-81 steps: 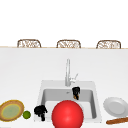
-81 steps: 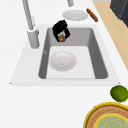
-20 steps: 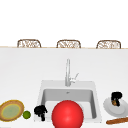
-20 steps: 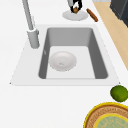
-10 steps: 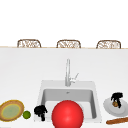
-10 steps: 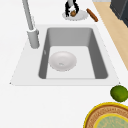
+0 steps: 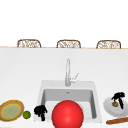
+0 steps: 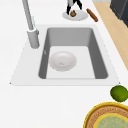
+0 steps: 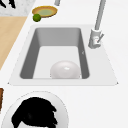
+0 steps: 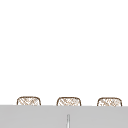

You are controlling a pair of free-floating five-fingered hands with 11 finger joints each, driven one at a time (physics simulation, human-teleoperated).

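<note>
Facing the sink from the front, I am holding my right hand over the white plate on the counter to the right of the sink, fingers pointing down around a small brown ball-like thing that is resting on or just above the plate — whether I am truly pinching it I cannot tell from here. My left hand is hanging at the sink's near left corner, fingers curled on nothing, beside the lime and the yellow-rimmed woven plate; a big red ball is showing in front of the sink's near edge, and a brown rolling pin is lying just near of the white plate. Looking along the sink from its left, my right hand is standing over the far plate with its fingers straddling the brown thing, and a white bowl is lying in the basin beside the faucet. From the right, my hand is covering most of the plate in the near foreground, its fingers hidden from me. I am judging the risk this way: the brown thing is round, so if my fingers are closing off-centre it could squirt out and roll — towards the rolling pin or off the plate's rim onto the counter.
</note>
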